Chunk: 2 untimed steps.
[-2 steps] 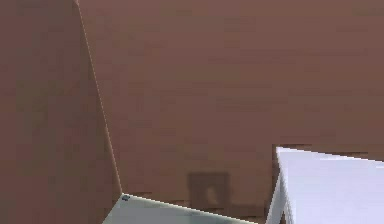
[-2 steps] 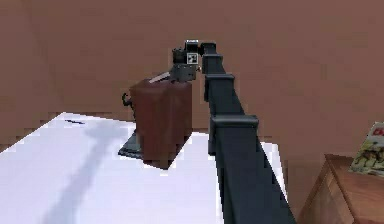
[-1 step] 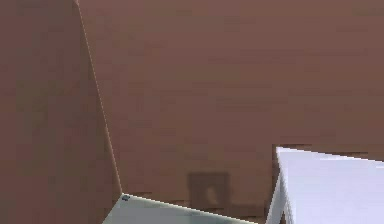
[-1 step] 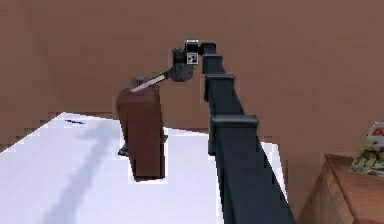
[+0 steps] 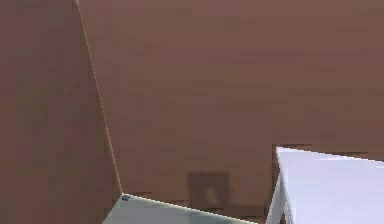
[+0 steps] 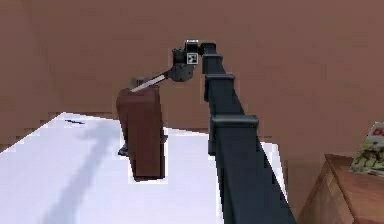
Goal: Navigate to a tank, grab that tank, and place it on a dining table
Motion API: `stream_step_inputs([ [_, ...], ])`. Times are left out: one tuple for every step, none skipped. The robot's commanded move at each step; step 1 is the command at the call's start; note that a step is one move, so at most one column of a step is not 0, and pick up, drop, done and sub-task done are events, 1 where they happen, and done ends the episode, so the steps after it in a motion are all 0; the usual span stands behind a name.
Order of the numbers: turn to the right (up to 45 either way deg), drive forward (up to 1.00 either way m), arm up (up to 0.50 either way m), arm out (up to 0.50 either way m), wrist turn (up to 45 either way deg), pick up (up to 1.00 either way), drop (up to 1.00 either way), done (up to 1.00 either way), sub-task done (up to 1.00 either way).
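Note:
In the arm side view, a tall reddish-brown block (image 6: 141, 133) stands upright over the white table (image 6: 60, 170). I cannot tell from its shape that it is a tank. The dark arm (image 6: 235, 130) reaches out above the table. At its far end, the gripper (image 6: 140, 86) has its thin fingers (image 6: 158, 78) pointing left, and they end at the block's top edge. I cannot tell whether the gripper holds anything. A small dark piece (image 6: 124, 152) shows at the block's left side, low down.
The forward view faces a corner of brown walls (image 5: 220, 90) at close range, with a strip of pale floor (image 5: 170, 209) below. A white table corner (image 5: 330, 185) juts in at the lower right. At the arm side view's right, a wooden cabinet (image 6: 340, 195) carries a greenish item (image 6: 372, 150).

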Motion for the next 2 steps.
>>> stream_step_inputs([
  [0.0,0.00,-0.36,0.00,0.0,0.00,0.00,0.00,0.00],
  [0.0,0.00,0.00,0.00,0.0,0.00,1.00,0.00,0.00],
])
